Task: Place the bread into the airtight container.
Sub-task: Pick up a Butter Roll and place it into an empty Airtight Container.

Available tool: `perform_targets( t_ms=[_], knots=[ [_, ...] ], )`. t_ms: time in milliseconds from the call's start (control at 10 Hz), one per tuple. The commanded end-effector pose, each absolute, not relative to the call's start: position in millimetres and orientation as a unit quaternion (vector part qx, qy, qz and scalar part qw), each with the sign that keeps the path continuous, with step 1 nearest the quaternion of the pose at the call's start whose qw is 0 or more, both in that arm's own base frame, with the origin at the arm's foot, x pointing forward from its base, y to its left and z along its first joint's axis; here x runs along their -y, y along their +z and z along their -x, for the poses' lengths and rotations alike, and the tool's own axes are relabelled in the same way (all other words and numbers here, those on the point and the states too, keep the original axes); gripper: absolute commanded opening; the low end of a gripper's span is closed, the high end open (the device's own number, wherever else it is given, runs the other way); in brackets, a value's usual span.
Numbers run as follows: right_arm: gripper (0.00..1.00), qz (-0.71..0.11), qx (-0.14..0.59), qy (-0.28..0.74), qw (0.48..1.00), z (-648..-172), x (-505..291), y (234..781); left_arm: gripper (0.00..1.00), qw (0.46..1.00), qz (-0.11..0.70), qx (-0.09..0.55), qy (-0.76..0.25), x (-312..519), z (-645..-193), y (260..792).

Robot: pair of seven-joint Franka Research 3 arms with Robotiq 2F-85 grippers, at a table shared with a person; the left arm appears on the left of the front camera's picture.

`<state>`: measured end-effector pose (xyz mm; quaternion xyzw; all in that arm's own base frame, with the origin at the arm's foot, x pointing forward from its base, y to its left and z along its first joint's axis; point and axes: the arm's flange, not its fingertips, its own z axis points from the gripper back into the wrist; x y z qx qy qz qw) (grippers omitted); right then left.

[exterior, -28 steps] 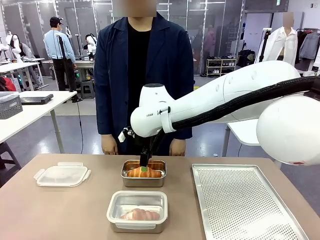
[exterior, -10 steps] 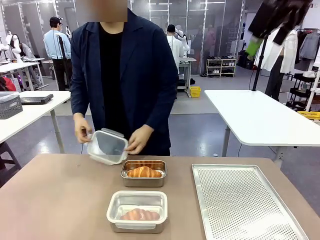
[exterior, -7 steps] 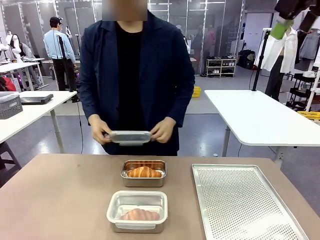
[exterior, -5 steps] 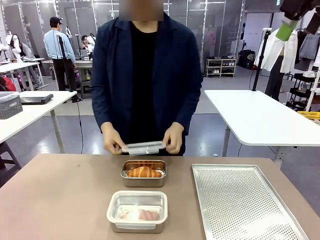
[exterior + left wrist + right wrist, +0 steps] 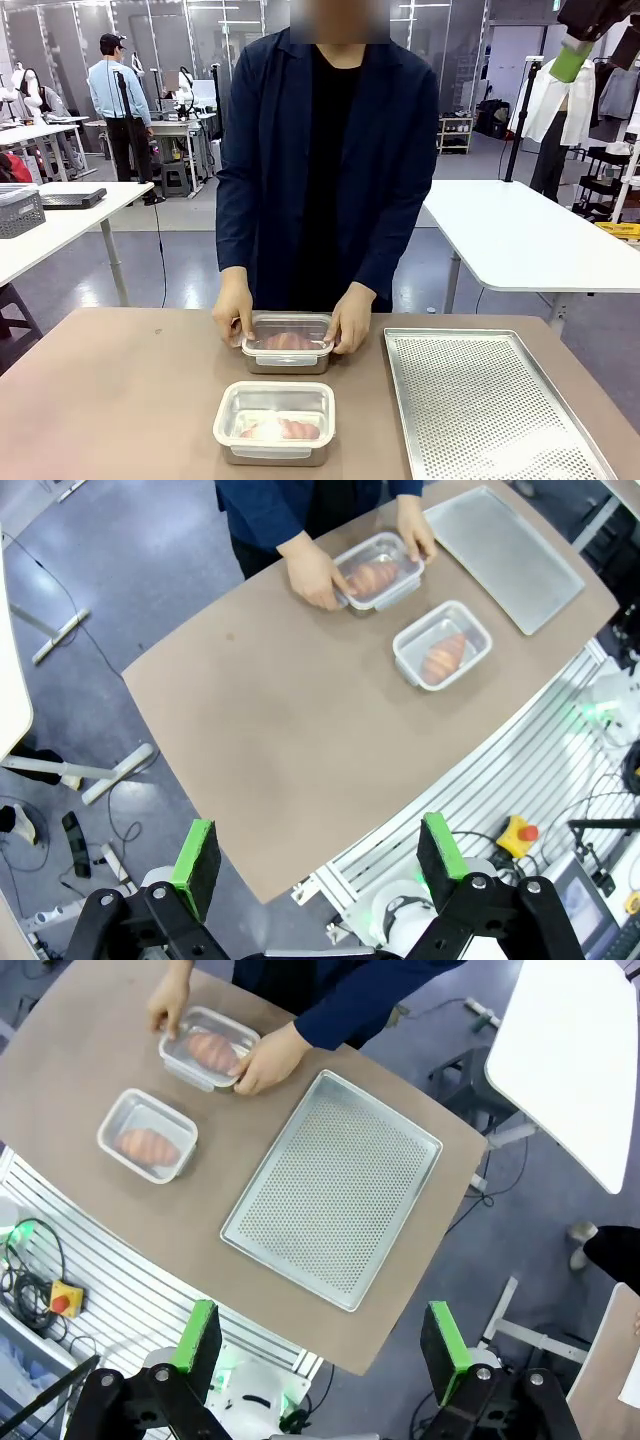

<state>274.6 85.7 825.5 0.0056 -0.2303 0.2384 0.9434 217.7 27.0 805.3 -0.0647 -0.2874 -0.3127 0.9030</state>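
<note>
The bread (image 5: 287, 341), a golden croissant, lies in the far steel airtight container (image 5: 288, 362) at mid-table. A person's two hands (image 5: 350, 318) press a clear lid down on it. The same container (image 5: 378, 575) and hands also appear in both wrist views (image 5: 205, 1048). My left gripper (image 5: 318, 852) hangs open high above the table's near edge, empty. My right gripper (image 5: 320, 1340) is open and empty too, high over the table's right side; in the front view it sits at the top right corner (image 5: 598, 50).
A second lidded container (image 5: 275, 422) holding bread stands nearer me (image 5: 442, 645) (image 5: 148, 1135). A perforated metal tray (image 5: 490, 400) covers the table's right part (image 5: 335, 1190). White tables stand behind the person.
The person moved the clear lid from the table's left side onto the far container and now presses it down. My right gripper has moved up from the far container to the top right.
</note>
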Motion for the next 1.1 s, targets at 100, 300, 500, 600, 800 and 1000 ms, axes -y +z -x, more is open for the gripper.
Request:
perform_targets(
  t_ms=[100, 300, 500, 600, 800, 1000],
  knots=[
    [1.00, -0.005, 0.234, 0.244, 0.941, -276.4, -84.4, 827.0, 1.00, 0.901, 0.066, 0.287, -0.317, -26.6, -216.8, 806.0],
    [1.00, -0.005, 0.234, 0.244, 0.941, -276.4, -84.4, 827.0, 1.00, 0.901, 0.066, 0.287, -0.317, -26.6, -216.8, 806.0],
    [1.00, -0.005, 0.234, 0.244, 0.941, -276.4, -84.4, 827.0, 1.00, 0.901, 0.066, 0.287, -0.317, -26.6, -216.8, 806.0],
    [1.00, -0.005, 0.234, 0.244, 0.941, -276.4, -84.4, 827.0, 1.00, 0.901, 0.066, 0.287, -0.317, -26.6, -216.8, 806.0],
    [1.00, -0.005, 0.234, 0.244, 0.941, -276.4, -84.4, 827.0, 1.00, 0.901, 0.066, 0.287, -0.317, -26.6, -216.8, 806.0],
    [1.00, -0.005, 0.234, 0.244, 0.941, -276.4, -84.4, 827.0, 1.00, 0.901, 0.066, 0.287, -0.317, -26.6, -216.8, 806.0]
  ],
)
